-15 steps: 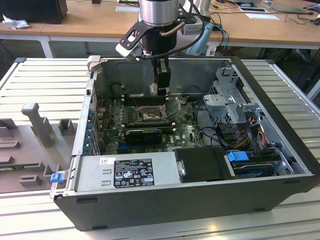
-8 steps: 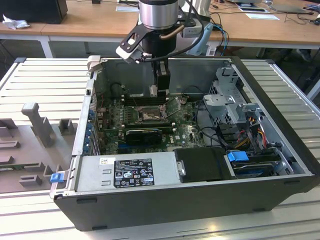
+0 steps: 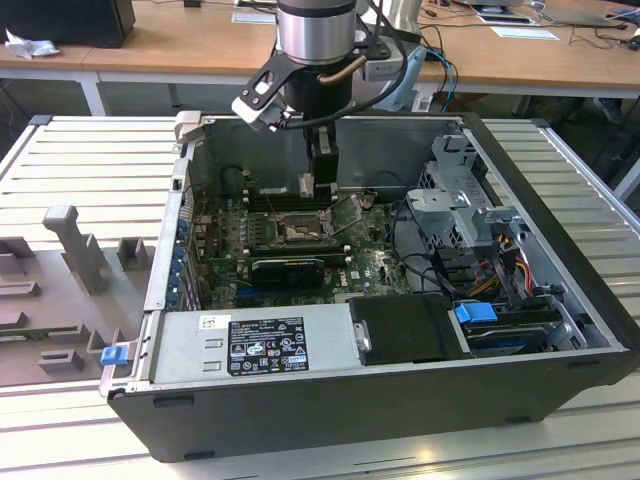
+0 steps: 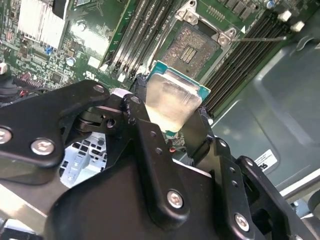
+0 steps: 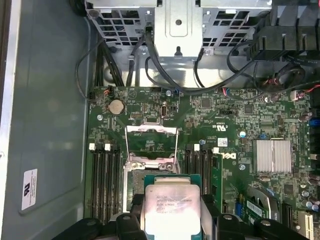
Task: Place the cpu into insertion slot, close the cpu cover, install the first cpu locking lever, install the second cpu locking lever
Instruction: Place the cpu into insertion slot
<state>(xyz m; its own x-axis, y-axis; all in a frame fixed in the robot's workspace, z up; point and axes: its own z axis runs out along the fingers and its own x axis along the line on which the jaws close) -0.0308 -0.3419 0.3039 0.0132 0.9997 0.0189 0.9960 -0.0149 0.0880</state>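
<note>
My gripper (image 3: 318,187) hangs inside the open computer case, just above the insertion slot (image 3: 295,232) on the green motherboard (image 3: 372,266). It is shut on the cpu (image 4: 172,95), a flat square chip with a silvery top, pinched at its two opposite edges. In the second wrist view the slot (image 4: 192,47) lies bare a short way beyond the chip, its golden contact field showing. The first wrist view has the cpu (image 5: 172,205) covering part of the slot. The cpu cover (image 5: 151,142) is swung open past it. In the exterior view the cover (image 3: 347,212) stands tilted up at the slot's right.
Long black memory slots (image 5: 104,180) flank the socket on both sides. A silver heat sink (image 5: 272,156) sits on the board. A metal drive cage (image 3: 462,200) with cables fills the case on the exterior view's right. A power supply (image 3: 265,345) runs along the front. A thin lever wire (image 4: 260,38) lies beside the socket.
</note>
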